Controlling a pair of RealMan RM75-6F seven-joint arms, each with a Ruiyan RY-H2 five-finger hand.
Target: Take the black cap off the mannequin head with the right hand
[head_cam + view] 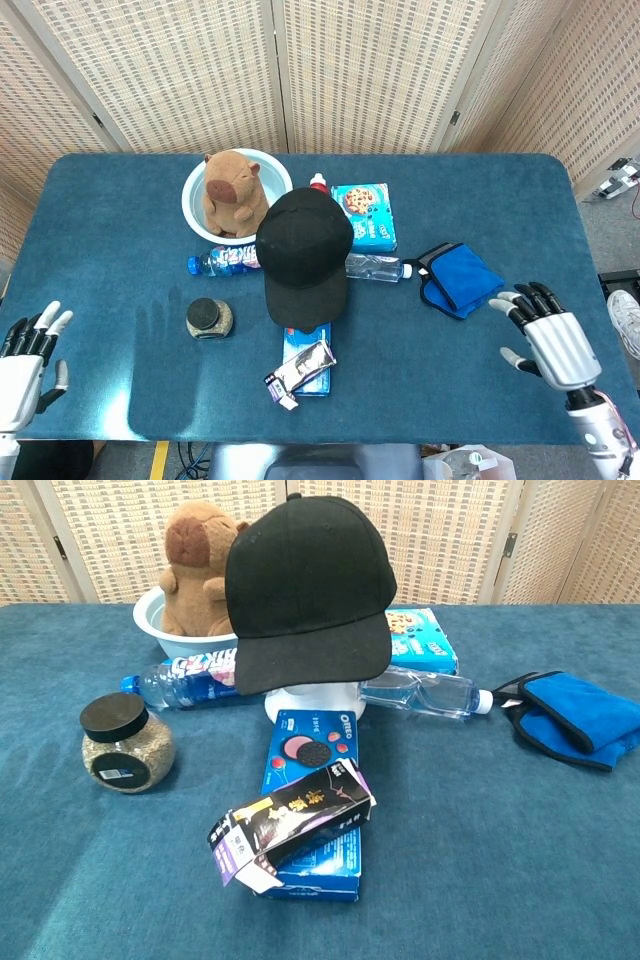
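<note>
The black cap (302,255) (305,590) sits on the white mannequin head (312,697) at the table's middle, its brim toward the front edge. Only the head's base shows under the cap. My right hand (548,342) is open, fingers spread, over the table's front right, well to the right of the cap and just to the right of the blue cloth (459,279). My left hand (22,365) is open at the front left corner. The chest view shows neither hand.
A capybara plush in a white bowl (233,192), two lying water bottles (221,262) (375,267), a cookie box (364,214), a seed jar (209,318), an Oreo box (316,790) with a dark carton (290,822) across it, and the blue cloth (578,716) surround the head.
</note>
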